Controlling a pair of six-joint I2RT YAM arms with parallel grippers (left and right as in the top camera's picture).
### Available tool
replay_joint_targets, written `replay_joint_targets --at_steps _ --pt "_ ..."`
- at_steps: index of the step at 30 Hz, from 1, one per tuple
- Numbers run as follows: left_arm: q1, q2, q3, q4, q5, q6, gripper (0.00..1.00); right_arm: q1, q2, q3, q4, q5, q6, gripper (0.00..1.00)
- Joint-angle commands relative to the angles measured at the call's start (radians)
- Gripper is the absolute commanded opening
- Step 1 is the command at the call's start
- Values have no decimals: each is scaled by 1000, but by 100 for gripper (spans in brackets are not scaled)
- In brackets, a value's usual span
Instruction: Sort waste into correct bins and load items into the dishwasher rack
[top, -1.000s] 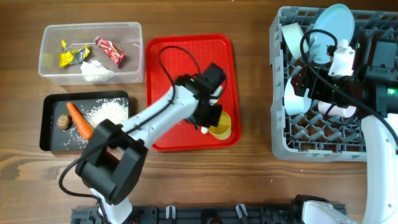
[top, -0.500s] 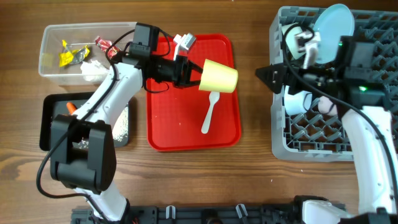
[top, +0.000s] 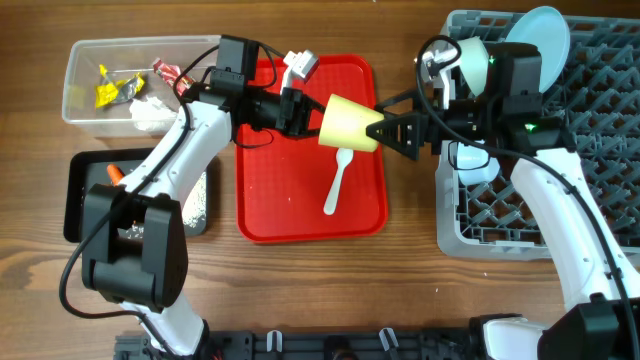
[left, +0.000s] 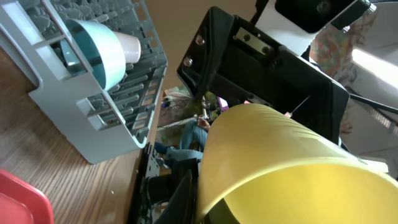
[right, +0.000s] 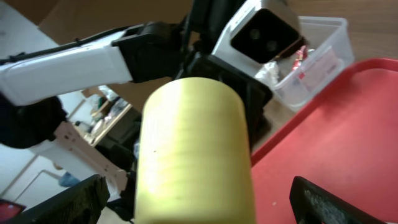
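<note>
Overhead view: left gripper (top: 312, 117) clamps the yellow cup (top: 350, 123), held sideways above the red tray's (top: 290, 205) far right part. The right gripper (top: 388, 129), fingers spread, sits at the cup's base. A white spoon (top: 335, 186) lies on the tray.

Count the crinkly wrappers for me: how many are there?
2: a yellow wrapper and a red wrapper, both in the clear tub; the left arm may hide others.
</note>
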Motion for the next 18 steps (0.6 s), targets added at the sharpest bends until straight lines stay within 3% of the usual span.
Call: replay_joint_targets --at_steps 1,9,15,18 --pt "11 -29 13 13 26 12 4 15 15 -5 6 -57 -2 93" --pt "12 -29 13 100 26 -71 4 103 17 -5 6 91 29 87" --pt "12 -29 13 99 26 -70 4 105 17 -5 6 105 28 69" --pt "12 -29 13 100 25 -70 4 105 17 -5 8 111 28 66"
